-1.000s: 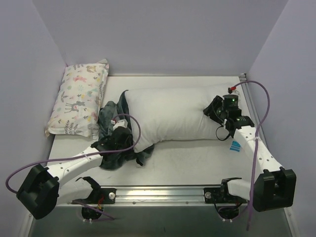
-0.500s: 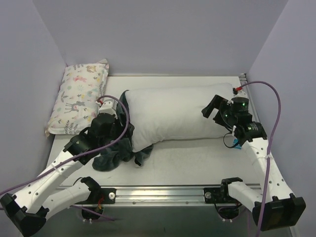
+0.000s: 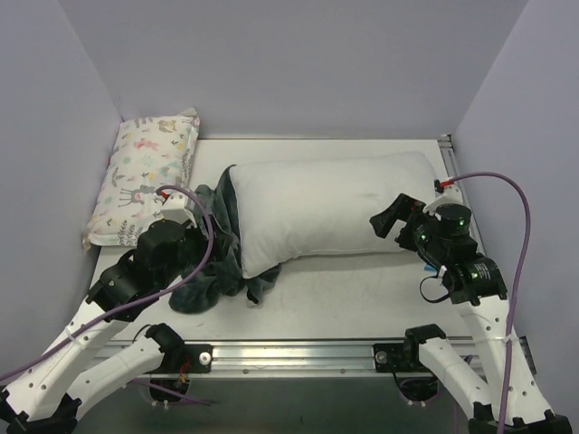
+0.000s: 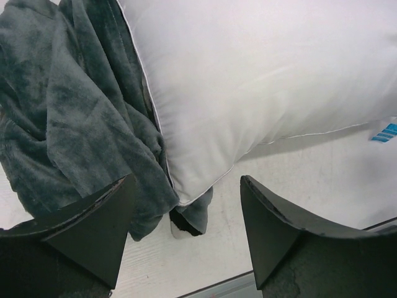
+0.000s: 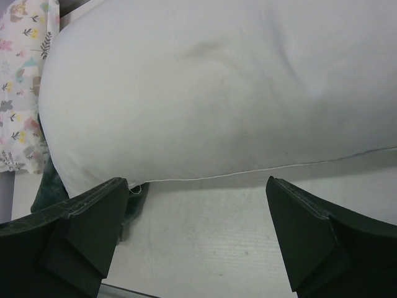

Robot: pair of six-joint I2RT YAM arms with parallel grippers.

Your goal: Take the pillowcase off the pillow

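The white pillow (image 3: 317, 210) lies bare across the middle of the table, its blue tag (image 4: 387, 132) at the near right corner. The pillowcase (image 3: 210, 262), dark grey-teal plush, is crumpled in a heap against the pillow's left end, and a bit of it pokes out under the pillow's near corner. My left gripper (image 4: 186, 233) hangs open above the table just in front of the heap, holding nothing. My right gripper (image 3: 394, 220) is open too, raised off the pillow's (image 5: 217, 93) near right edge with only table between its fingers.
A smaller pillow printed with pastel animals (image 3: 149, 176) lies at the far left against the wall. A metal rail (image 3: 298, 353) runs along the near table edge between the arm bases. Walls close in the left, back and right sides.
Both grippers have opened and lifted away. The left one has let go of the pillowcase, the right one of the pillow's right end; both now hover higher.
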